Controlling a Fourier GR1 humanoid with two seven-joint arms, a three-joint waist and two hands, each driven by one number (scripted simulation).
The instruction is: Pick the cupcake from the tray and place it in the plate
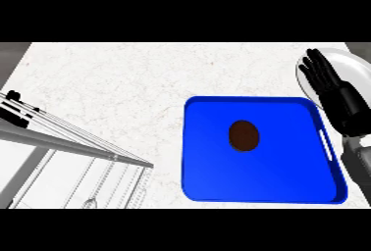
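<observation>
Cupcake (244, 135): dark brown oval seen from above, near the middle of the blue tray (210, 166); no finer detail can be made out.
Wire rack (72, 142): lower left, cut off by the view's edge.
Counter (145, 73): pale marbled top.
Right hand (330, 88): fingers straight and released, holding nothing, lying across the plate's left part.
Plate (357, 63): white, far right; partly hidden by the hand, partly cut off.
</observation>
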